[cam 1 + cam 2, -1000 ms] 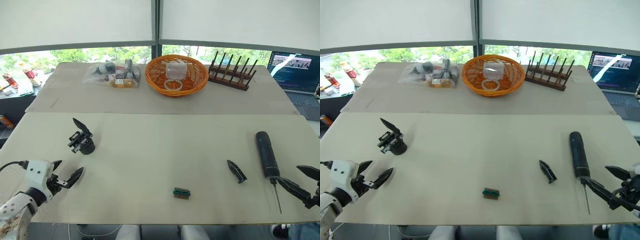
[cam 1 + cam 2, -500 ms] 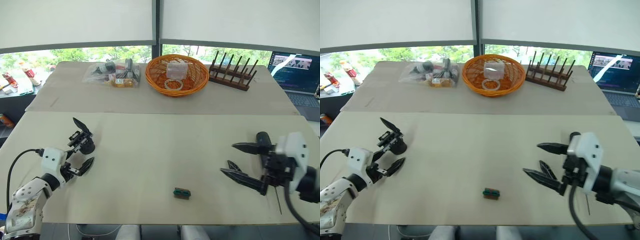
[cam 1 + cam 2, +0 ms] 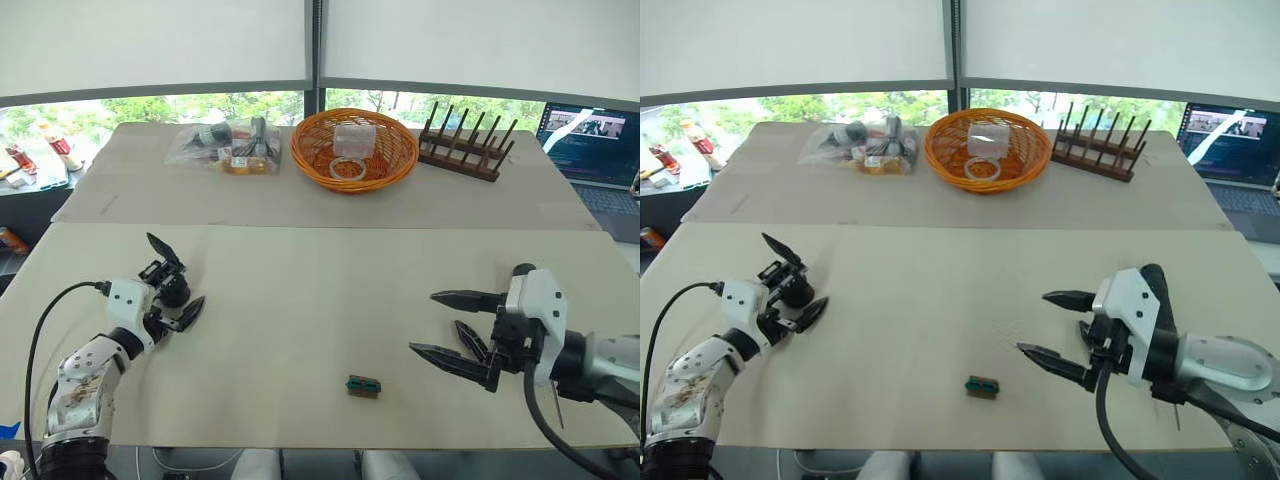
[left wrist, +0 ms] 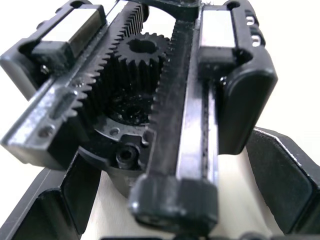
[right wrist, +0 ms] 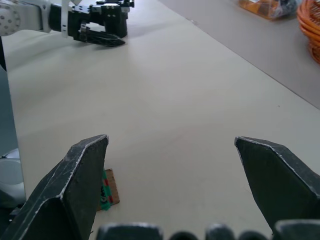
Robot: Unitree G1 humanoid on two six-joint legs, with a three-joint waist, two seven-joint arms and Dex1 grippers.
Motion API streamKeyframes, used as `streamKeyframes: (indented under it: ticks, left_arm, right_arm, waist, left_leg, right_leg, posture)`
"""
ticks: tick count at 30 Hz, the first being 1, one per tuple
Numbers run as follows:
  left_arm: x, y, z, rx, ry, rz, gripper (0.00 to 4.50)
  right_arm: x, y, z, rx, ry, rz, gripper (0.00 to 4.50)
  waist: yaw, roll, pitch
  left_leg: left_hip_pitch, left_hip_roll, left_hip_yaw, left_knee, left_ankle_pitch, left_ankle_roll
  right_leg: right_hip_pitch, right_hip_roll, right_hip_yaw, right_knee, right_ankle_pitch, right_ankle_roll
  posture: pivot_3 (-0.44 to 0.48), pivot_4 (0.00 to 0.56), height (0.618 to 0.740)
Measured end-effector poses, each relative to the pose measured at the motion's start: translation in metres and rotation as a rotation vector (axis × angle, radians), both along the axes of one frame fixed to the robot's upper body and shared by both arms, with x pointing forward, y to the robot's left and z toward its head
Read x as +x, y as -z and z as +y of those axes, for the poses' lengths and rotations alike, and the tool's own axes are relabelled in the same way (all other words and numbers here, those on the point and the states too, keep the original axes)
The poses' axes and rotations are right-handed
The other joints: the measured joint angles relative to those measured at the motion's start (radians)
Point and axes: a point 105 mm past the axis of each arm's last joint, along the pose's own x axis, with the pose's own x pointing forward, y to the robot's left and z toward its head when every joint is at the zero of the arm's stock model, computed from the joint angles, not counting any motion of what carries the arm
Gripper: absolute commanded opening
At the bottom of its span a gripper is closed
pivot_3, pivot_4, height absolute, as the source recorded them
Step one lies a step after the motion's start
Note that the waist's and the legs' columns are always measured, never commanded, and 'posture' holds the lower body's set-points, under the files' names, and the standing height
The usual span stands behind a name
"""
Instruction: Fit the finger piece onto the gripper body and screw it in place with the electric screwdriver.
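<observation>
The gripper body (image 3: 172,290) sits at the table's left, its pointed black finger up and away from me. My left gripper (image 3: 172,298) is open with a finger on either side of it. The left wrist view shows the body's gear and racks (image 4: 145,100) close between my fingers (image 4: 280,185). My right gripper (image 3: 455,328) hangs open at the right, well above the table. The finger piece (image 3: 468,338) lies partly hidden between its two fingers. The electric screwdriver (image 3: 522,270) lies behind that hand, mostly hidden.
A small green-and-black block (image 3: 363,385) lies near the front edge, also in the right wrist view (image 5: 105,192). On the far table stand an orange basket (image 3: 310,160), a plastic bag of parts (image 3: 225,148) and a wooden rack (image 3: 465,150), with a laptop (image 3: 590,150) beyond its right edge.
My left gripper has moved forward until its fingers flank the gripper body. My right gripper has swung in from the right edge to above the finger piece, covering the screwdriver.
</observation>
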Motion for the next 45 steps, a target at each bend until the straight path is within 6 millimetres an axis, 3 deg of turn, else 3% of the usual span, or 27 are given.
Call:
streamKeyframes:
  ticks: [1,4,7,10,14,19,21,25,29,30,39,45]
  left_arm:
    - [0.001,0.0,-0.002,-0.001,0.005,-0.001,4.5]
    - [0.002,0.0,-0.004,-0.01,0.008,-0.004,3.67]
    - [-0.004,0.001,-0.018,-0.021,0.034,-0.021,2.32]
    - [-0.012,0.002,-0.049,-0.043,0.084,-0.032,2.33]
    - [-0.016,-0.005,-0.109,-0.076,0.136,-0.052,2.33]
    - [0.002,-0.011,-0.167,-0.007,0.197,-0.078,2.33]
    - [0.008,-0.006,-0.18,-0.012,0.222,-0.062,2.33]
    - [0.01,0.003,-0.184,-0.025,0.235,-0.031,2.33]
    - [0.005,0.004,-0.179,-0.048,0.285,-0.022,4.25]
    - [0.004,0.004,-0.176,-0.054,0.3,-0.015,4.41]
    - [0.004,0.0,-0.149,-0.053,0.62,0.101,4.41]
    - [0.017,-0.003,-0.154,0.017,0.772,0.079,4.41]
  right_arm:
    - [0.0,0.0,0.001,0.002,-0.002,-0.001,4.47]
    - [0.0,0.004,0.003,0.001,-0.004,0.01,4.5]
    - [-0.001,0.006,0.003,-0.004,-0.002,0.017,4.5]
    - [-0.002,0.008,0.003,0.001,0.004,0.018,4.5]
    - [-0.002,0.012,0.004,0.011,0.017,0.022,4.5]
    - [0.001,0.016,0.016,0.054,-0.002,0.012,4.5]
    - [0.005,0.018,0.02,0.051,-0.002,0.002,4.5]
    - [0.015,0.022,0.02,0.038,0.025,-0.025,4.5]
    - [0.02,0.022,0.019,0.023,0.04,-0.051,4.5]
    - [0.021,0.023,0.018,0.019,0.042,-0.053,4.5]
    - [0.019,0.027,0.018,0.008,0.03,-0.059,4.5]
    - [0.019,0.029,0.019,0.005,0.023,-0.055,4.5]
  waist:
    - [0.002,0.0,0.0]
    - [0.004,0.0,0.0]
    - [0.006,0.0,0.0]
    - [0.013,0.0,0.0]
    - [0.027,-0.001,0.0]
    - [0.021,-0.001,0.0]
    - [0.016,-0.001,0.0]
    - [0.011,-0.001,0.0]
    - [0.015,0.0,0.0]
    - [0.015,0.0,0.0]
    - [0.012,0.0,0.0]
    - [0.015,0.0,0.0]
  left_leg:
    - [0.0,0.0,0.0,0.0,0.0,0.0]
    - [-0.001,0.0,-0.001,0.0,0.0,0.0]
    - [-0.002,0.0,-0.001,0.0,0.0,0.0]
    - [-0.003,0.0,-0.001,0.001,0.0,0.0]
    - [-0.004,0.0,-0.002,0.002,0.0,0.0]
    - [-0.003,-0.001,-0.002,0.003,0.0,0.0]
    - [-0.003,-0.001,-0.002,0.003,0.0,0.0]
    - [-0.003,-0.001,-0.003,0.003,0.0,0.0]
    - [-0.003,-0.001,-0.003,0.003,0.0,0.0]
    - [-0.003,-0.001,-0.003,0.003,0.0,0.0]
    - [-0.002,-0.002,-0.003,0.003,0.0,0.0]
    - [-0.003,-0.002,-0.003,0.004,0.0,0.0]
  right_leg:
    - [0.0,0.0,0.0,0.0,0.0,0.0]
    - [0.0,0.0,0.0,0.0,0.0,0.0]
    - [0.0,-0.001,-0.001,-0.001,0.0,0.0]
    - [-0.001,-0.001,-0.001,-0.002,0.0,0.0]
    - [-0.001,-0.001,-0.002,-0.002,0.0,0.0]
    - [-0.001,-0.001,-0.001,-0.001,0.0,0.0]
    - [-0.001,0.0,-0.001,-0.001,0.0,0.0]
    - [-0.001,0.0,-0.001,0.0,0.0,0.0]
    - [-0.001,0.0,-0.001,0.0,0.0,0.0]
    - [-0.001,0.0,-0.001,0.0,0.0,0.0]
    - [-0.001,0.0,-0.002,0.0,0.0,0.0]
    - [-0.001,0.0,-0.002,-0.001,0.0,0.0]
  posture:
    - [0.0,0.15,0.74]
    - [0.0,0.15,0.74]
    - [0.0,0.15,0.74]
    - [0.0,0.15,0.74]
    - [0.0,0.15,0.74]
    - [0.0,0.15,0.74]
    - [0.0,0.15,0.74]
    - [0.0,0.15,0.74]
    - [0.0,0.15,0.74]
    - [0.0,0.15,0.74]
    - [0.0,0.15,0.74]
    - [0.0,0.15,0.74]
